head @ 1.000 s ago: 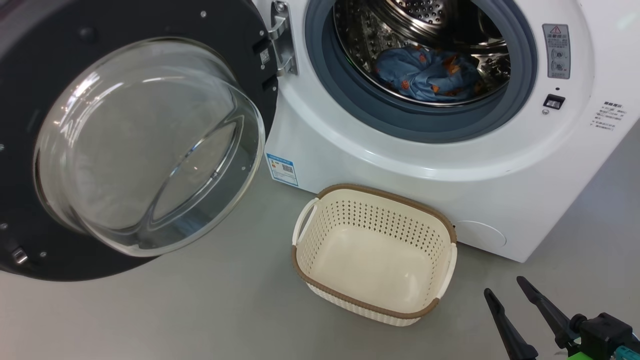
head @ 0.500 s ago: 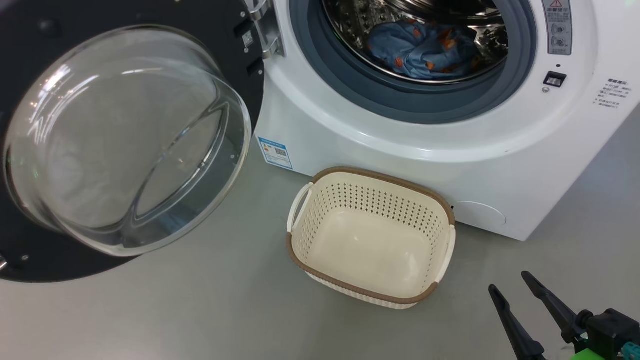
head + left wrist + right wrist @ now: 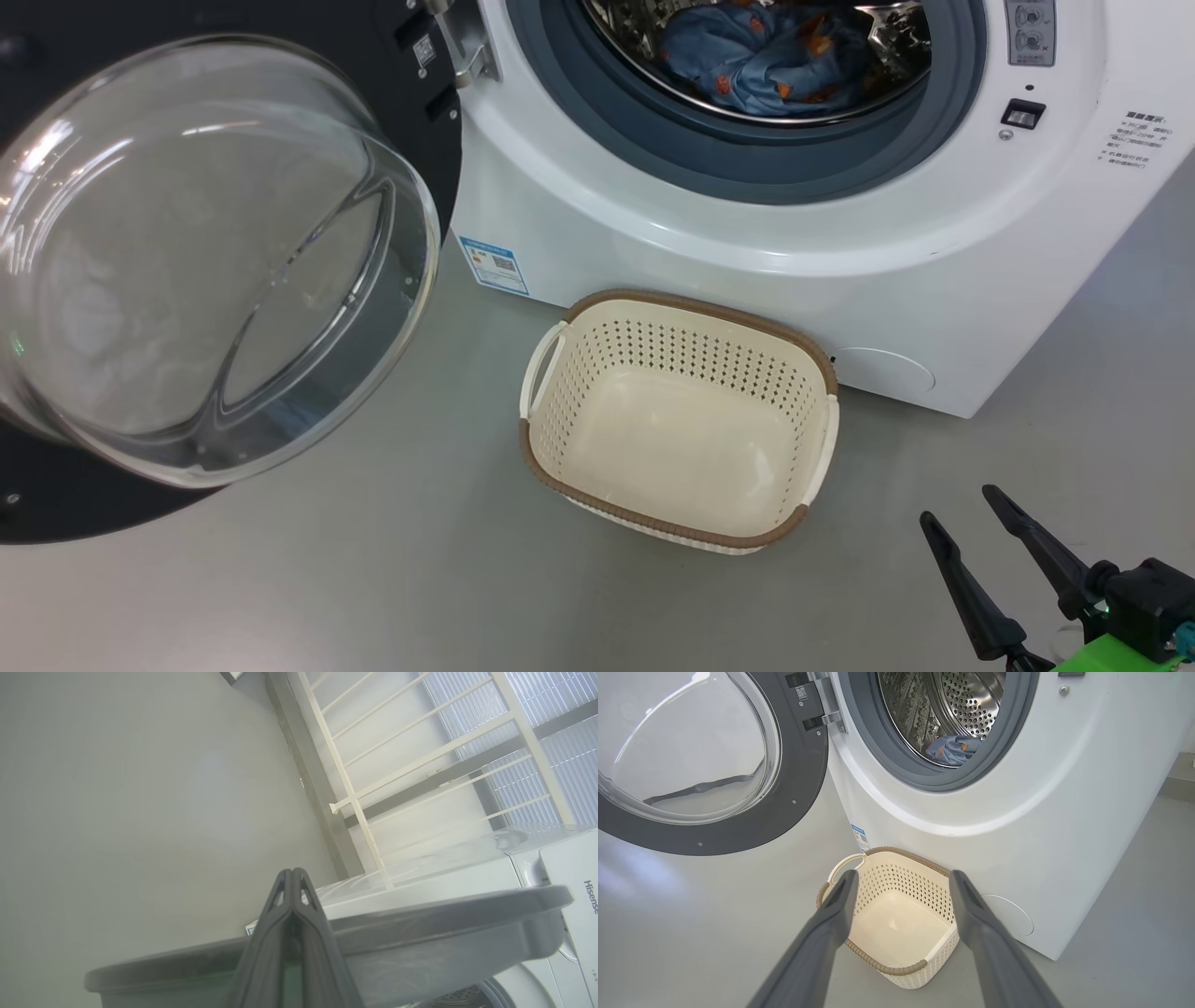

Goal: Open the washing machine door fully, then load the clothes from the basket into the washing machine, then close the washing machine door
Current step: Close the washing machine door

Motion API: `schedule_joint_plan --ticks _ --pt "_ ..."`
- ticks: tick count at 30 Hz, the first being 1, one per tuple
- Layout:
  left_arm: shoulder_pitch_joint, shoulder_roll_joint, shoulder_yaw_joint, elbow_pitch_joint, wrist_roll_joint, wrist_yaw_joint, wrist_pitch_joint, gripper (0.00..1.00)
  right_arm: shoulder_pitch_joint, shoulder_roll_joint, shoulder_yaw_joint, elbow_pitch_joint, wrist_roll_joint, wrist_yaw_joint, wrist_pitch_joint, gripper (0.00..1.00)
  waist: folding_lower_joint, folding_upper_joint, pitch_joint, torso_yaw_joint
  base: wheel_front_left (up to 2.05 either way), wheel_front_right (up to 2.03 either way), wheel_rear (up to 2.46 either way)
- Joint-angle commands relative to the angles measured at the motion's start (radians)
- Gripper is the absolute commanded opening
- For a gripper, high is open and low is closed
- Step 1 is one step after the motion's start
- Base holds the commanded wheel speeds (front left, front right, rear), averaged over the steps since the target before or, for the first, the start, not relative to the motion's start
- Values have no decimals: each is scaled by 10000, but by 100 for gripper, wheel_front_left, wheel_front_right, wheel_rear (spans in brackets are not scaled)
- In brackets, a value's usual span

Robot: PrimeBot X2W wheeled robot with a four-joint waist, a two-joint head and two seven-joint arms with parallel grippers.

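Clothes (image 3: 761,56) of blue fabric with small orange figures lie in a bundle at the bottom of the steel drum (image 3: 966,700), inside the washing machine (image 3: 747,243). A grey rubber ring (image 3: 747,177) goes around the opening. The washing machine door (image 3: 205,261) stands open, swung out to the left on its metal hinge (image 3: 462,56). Its black rim and bulging glass bowl hang over the grey floor (image 3: 373,579), well apart from the opening.

The basket (image 3: 677,308) stands on the floor just in front of the machine, below the opening and a little to the right of the blue label sticker (image 3: 493,264). Its far rim is very near the white front, and its whole cream bottom is visible. A round cover (image 3: 882,369) is low on the machine front, just beside the right end of the basket.

The right claw (image 3: 957,504) is released, its two dark fingers spread wide with air between them. It hovers over the floor to the right of the basket, near it but not touching. In the right wrist view the basket is seen between the two fingers.

The left claw (image 3: 292,872) is clenched, fingers pressed together with nothing between them. Behind them a wide grey edge (image 3: 444,924) crosses the left wrist view; I cannot tell for sure what it is. Farther away are a white railing (image 3: 355,807) and window blinds (image 3: 551,700).
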Motion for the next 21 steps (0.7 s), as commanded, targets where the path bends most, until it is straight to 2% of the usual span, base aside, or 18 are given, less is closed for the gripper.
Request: schedule_joint_plan --ticks 1,9,21 --pt "5 685 123 -338 -55 -34 199 0 -228 -237 203 -266 102 27 -49 100 -1 -1 -5 -18 0 0 0" --pt "527 566 -278 -1107 -363 -31 1612 0 -144 -76 137 -184 84 27 -49 100 -1 -1 -224 25 0 0 0" --pt "1505 426 -851 -3215 -874 121 3573 0 -30 249 85 -117 49 27 -49 100 -1 -1 -642 127 0 0 0"
